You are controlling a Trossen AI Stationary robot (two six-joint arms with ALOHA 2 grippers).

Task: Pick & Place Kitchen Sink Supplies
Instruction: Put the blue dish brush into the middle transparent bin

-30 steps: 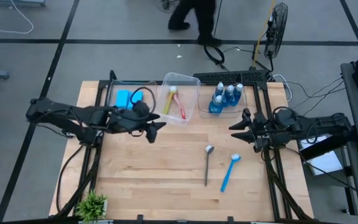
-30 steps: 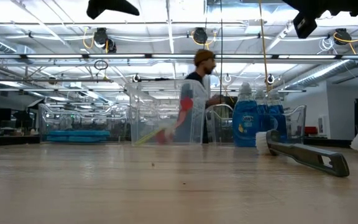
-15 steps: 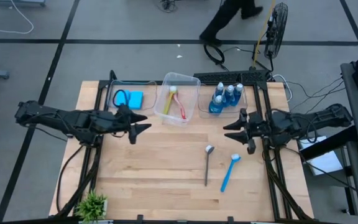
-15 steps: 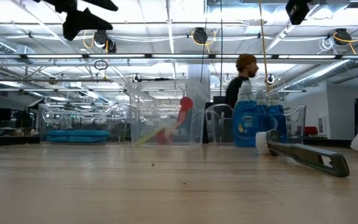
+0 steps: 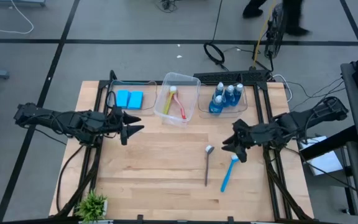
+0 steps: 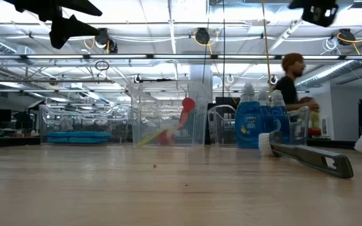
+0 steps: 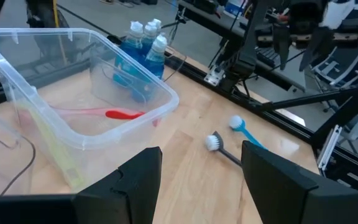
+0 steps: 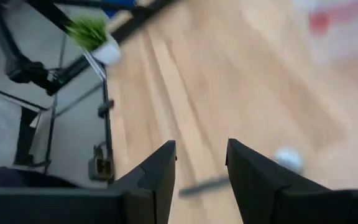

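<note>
Blue brush (image 5: pixel 227 173) lies on the table (image 5: pixel 160 168) just beside the grey spoon-like tool (image 5: pixel 207 164), under the right tool (image 5: pixel 230 144), which hovers empty with a narrow gap. Left tool (image 5: pixel 129 129) hangs parted and empty near the sponges (image 5: pixel 129 99). Red and yellow brushes (image 5: pixel 175 104) sit in the middle bin (image 5: pixel 191 84), bottles (image 5: pixel 225 98) in the next.

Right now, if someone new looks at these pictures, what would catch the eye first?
Probably the four blue bottles packed in a clear bin at the table's back edge. Next, the blue brush and grey brush lying loose on the wood, with the right gripper hovering well above them, fingers open.
</note>
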